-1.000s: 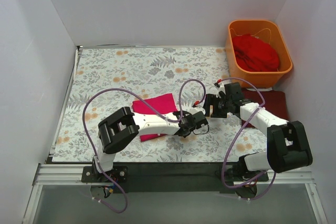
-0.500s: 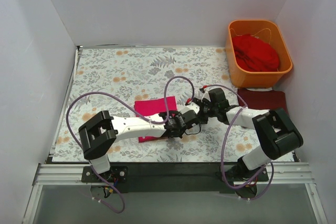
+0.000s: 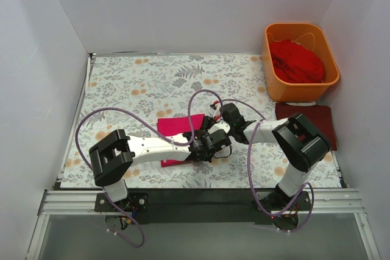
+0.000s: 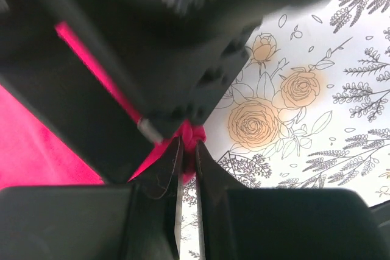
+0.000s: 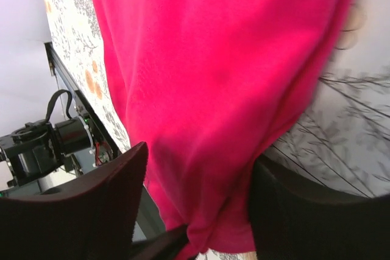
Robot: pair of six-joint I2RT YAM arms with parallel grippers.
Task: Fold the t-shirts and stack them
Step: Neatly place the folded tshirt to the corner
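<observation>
**Item 1.** Bright magenta-pink short-sleeved t-shirt of soft knit fabric (image 3: 178, 124).
- Location: lies partly folded on the grey floral-print table cloth (image 3: 152, 77), near the middle of the table, with both wrists over its right edge.
- Handling, as judged: light and limp, with no stiffness. It drapes and bunches wherever it is lifted. It is not fragile and should grip well between the pads, though a single layer could slide out of a thick fold.
- Where to hold, as judged: at a corner or hem, taking all layers together. The two holds should be well apart so the lifted edge runs straight.

**Item 2.** Left gripper (image 4: 187, 158).
- Fingers are all but closed, nipping a small bunched tuck of the pink fabric at the garment's edge, low over the cloth.

**Item 3.** Right gripper (image 5: 195, 202).
- Fingers are spread wide, one on either side of a hanging fold of the same shirt. The fabric passes between them and is not pinched.
- In the top view it sits just beside the left gripper.

**Item 4.** Dark maroon t-shirt (image 3: 312, 117).
- Lies folded flat at the table's right side, just on the near side of the tub.
- Judged to be the base of the stack.

**Item 5.** Scarlet t-shirt (image 3: 297, 60).
- Lies crumpled in a heap inside the orange rectangular plastic tub (image 3: 298, 92) at the far right corner.
- Not yet folded.

**Status, as judged:** one shirt is done, one is mid-fold, and one is untouched.
</observation>
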